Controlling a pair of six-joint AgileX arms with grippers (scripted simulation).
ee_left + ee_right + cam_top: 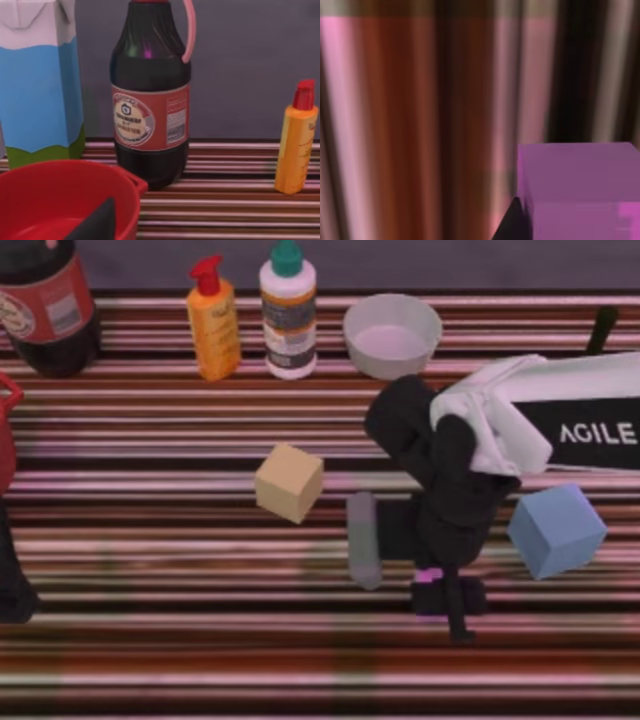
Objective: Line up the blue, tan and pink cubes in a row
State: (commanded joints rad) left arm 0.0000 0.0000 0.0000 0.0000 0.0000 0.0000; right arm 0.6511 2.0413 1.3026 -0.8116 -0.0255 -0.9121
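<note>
Pink cube point(429, 576) sits on the table just below the right hand's point(440, 585) fingers.

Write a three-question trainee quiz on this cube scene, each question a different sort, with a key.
1. True or false: the tan cube touches the blue cube.
2. Multiple choice: which cube sits at the right end effector? A) blue B) tan C) pink
3. Fill in: the white bowl stands along the table's far edge, beside the white bottle with the ______ cap.

Key
1. False: they lie well apart, with the right arm between them.
2. C: the pink cube shows just under that end effector in the top view and fills a corner of the right wrist view.
3. Green.

The left arm is parked at the table's left, near the red pot.
</note>
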